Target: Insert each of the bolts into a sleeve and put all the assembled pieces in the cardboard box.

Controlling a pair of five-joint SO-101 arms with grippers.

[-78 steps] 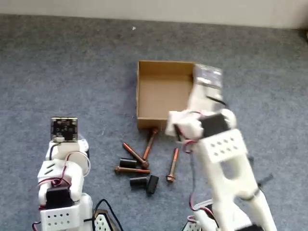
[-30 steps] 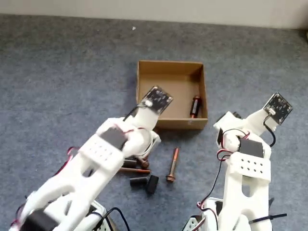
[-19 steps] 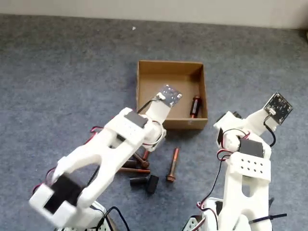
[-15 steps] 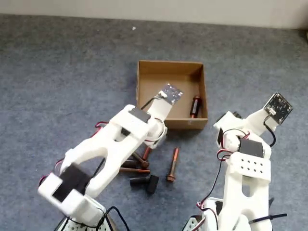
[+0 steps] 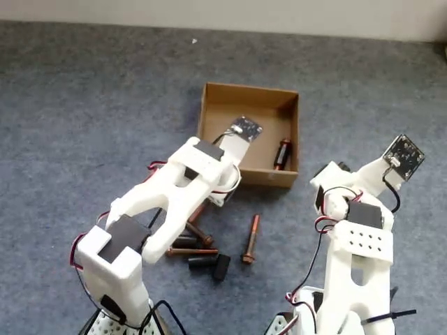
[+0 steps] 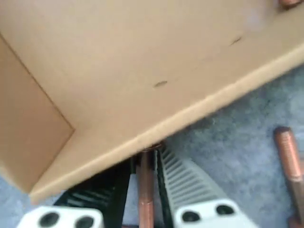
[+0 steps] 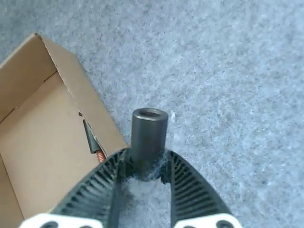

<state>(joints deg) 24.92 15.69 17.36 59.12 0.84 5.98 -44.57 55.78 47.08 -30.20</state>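
High view, cardboard box point(image 5: 209, 118): open-topped, on the grey carpet point(image 5: 91, 105), beyond both arms.
High view, assembled piece point(image 5: 282, 153): lies inside the box, along the wall nearest the right arm point(image 5: 356, 237).
High view, left arm point(image 5: 174, 199): stretched across to the box's near wall, with its wrist over that wall.
High view, right arm: stands beside the box and apart from it.
High view, loose bolt point(image 5: 251, 238): alone on the carpet between the arms.
High view, second bolt point(image 5: 192, 251) and spare sleeves point(image 5: 202, 263): bunched together on the carpet under the left arm.

Left wrist view, left gripper point(image 6: 145, 164): fingers pressed onto a copper bolt point(image 6: 145, 194), which runs lengthwise between them.
Left wrist view, copper bolt: its far end is at the outside of the box's near wall, down at the carpet.
Left wrist view, loose bolt point(image 6: 289, 161): on the carpet off to one side.

Right wrist view, right gripper point(image 7: 145, 162): pinching a black sleeve point(image 7: 149, 128) by one end, with the open bore pointing away from the fingers.
Right wrist view, cardboard box point(image 7: 42, 142): near the sleeve, not touching it.
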